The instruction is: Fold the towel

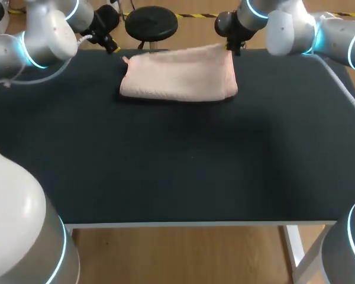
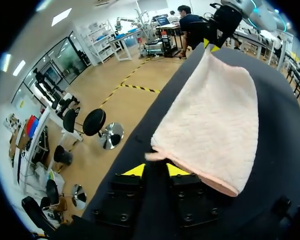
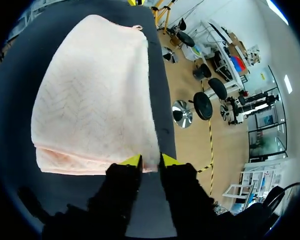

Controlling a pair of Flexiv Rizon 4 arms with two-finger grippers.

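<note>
1. Since the towel (image 1: 177,80) already lies doubled over at the far edge of the tabletop (image 1: 177,165), the head view suggests a first fold has been laid. The left claw (image 1: 110,47) sits at the towel's far left corner and the right claw (image 1: 232,47) at its far right corner. I judge they are there because the two matching corners were carried across together. The fingers are too small here to read.
2. In the left wrist view, the left claw (image 2: 155,169) stands nearly closed. A towel (image 2: 210,115) corner lies just beyond its yellow tips, so it is no longer pinched. The cloth runs ahead of the claw along the table edge to the right claw (image 2: 210,46) at the opposite corner.
3. In the right wrist view, the right claw (image 3: 151,161) is likewise drawn close. Its tips press the nearest towel (image 3: 90,105) corner from both sides. The layered fold shows just beside the claw, and the rest lies flat ahead of it. Holding both corners kept the top layer square until the left one was let go.
</note>
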